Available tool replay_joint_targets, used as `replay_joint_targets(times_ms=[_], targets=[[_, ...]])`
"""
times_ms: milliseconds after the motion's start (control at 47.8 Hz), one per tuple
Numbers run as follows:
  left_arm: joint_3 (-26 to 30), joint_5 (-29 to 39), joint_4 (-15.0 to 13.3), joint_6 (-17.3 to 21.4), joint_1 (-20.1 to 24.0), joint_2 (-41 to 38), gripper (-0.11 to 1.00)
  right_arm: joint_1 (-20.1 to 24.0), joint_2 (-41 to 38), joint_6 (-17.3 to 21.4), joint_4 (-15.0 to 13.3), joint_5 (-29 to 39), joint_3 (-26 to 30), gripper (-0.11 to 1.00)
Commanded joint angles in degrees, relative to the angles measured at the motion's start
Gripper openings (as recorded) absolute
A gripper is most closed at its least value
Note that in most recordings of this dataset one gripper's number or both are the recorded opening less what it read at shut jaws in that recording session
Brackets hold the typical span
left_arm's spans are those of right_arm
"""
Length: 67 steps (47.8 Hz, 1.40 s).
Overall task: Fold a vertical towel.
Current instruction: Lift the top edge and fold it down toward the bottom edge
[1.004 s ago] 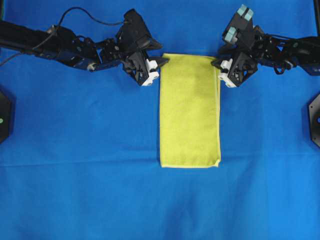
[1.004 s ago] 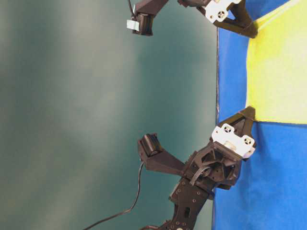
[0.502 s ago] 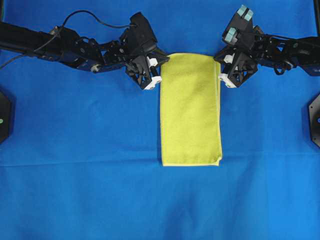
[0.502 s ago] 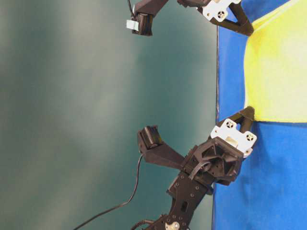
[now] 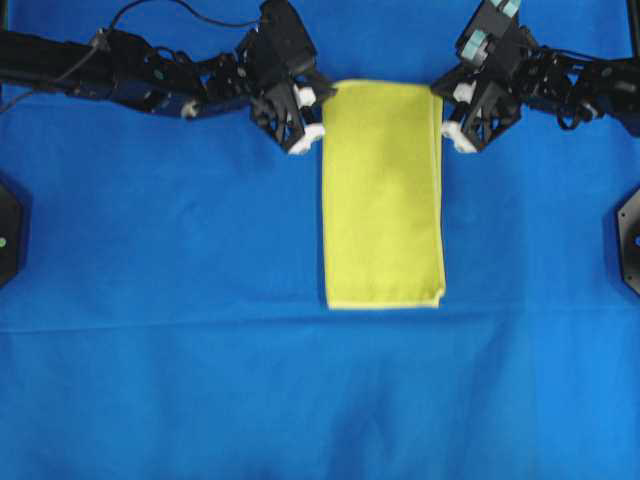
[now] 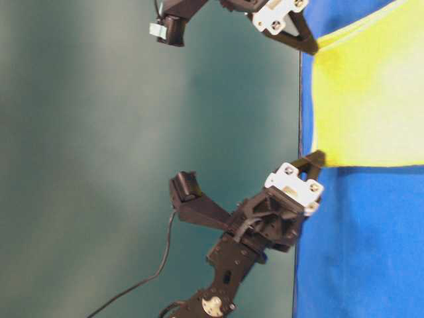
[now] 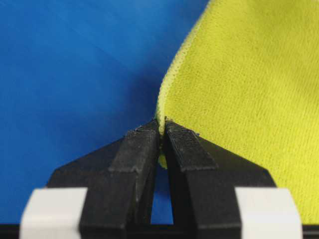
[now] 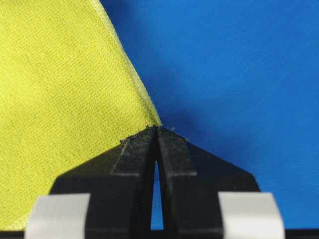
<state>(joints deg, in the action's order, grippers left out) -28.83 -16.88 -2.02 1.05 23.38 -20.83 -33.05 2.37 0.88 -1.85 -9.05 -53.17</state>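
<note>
**Two Corners Pinched, Fold Ready to Begin**

My left gripper (image 5: 318,118) and right gripper (image 5: 440,112) each clamp a far corner of the towel (image 5: 384,200), jaws narrowed to a sliver on the hem. The towel lies lengthwise near the bench's far edge, on the blue sheet (image 5: 180,360). Holding both corners should let me carry that end evenly toward the near one. Overhead, the towel looks flat; the table-level view shows its gripped end raised, and the wrist views confirm cloth between the jaws.
</note>
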Motion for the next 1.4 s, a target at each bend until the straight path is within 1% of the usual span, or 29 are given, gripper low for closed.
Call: replay_joint_targets(times_ms=[0,146,314,460,606,711,836,941,1087,1234,1380], targets=[[2.37,-0.26,0.0,0.62,1.67,1.41,0.04,-1.32,1.14,-0.62,-0.09,-0.18,1.67,0.0],[3.34,0.18,0.0,1.58,2.29,1.23,0.04,-2.2,1.05,-1.32,-0.09,-0.18,2.46,0.0],[2.9,1.49,0.0,1.49,1.49,2.46,0.04,-2.2,1.85,-1.41,-0.09,-0.18,2.72,0.0],[1.67,2.37,0.0,1.58,0.35,5.62,0.04,-1.93,5.1,-1.41,-0.09,1.58,2.64,0.0],[-0.18,3.43,0.0,1.67,-1.05,10.37,0.04,-0.35,10.63,-1.32,-0.09,6.06,2.46,0.0],[-1.67,4.13,0.0,1.67,-2.55,13.71,0.04,1.93,14.68,-0.97,-0.09,8.26,1.58,0.0],[-3.78,4.22,0.0,1.67,-5.54,16.79,0.04,5.1,18.54,-0.44,0.0,9.49,0.0,0.0],[-5.27,4.31,0.0,1.58,-8.0,17.49,0.04,8.61,21.8,-0.18,0.35,10.2,-1.85,0.0],[-7.03,4.31,0.0,0.7,-11.78,18.11,0.04,13.54,25.05,1.32,0.79,11.95,-4.22,0.0],[-8.09,5.01,0.0,0.0,-15.64,18.28,0.04,18.11,25.58,3.6,0.97,13.89,-5.27,0.0],[-8.09,6.33,0.0,-2.81,-19.42,17.58,0.04,22.15,23.12,7.03,0.97,13.54,-6.15,0.0]])
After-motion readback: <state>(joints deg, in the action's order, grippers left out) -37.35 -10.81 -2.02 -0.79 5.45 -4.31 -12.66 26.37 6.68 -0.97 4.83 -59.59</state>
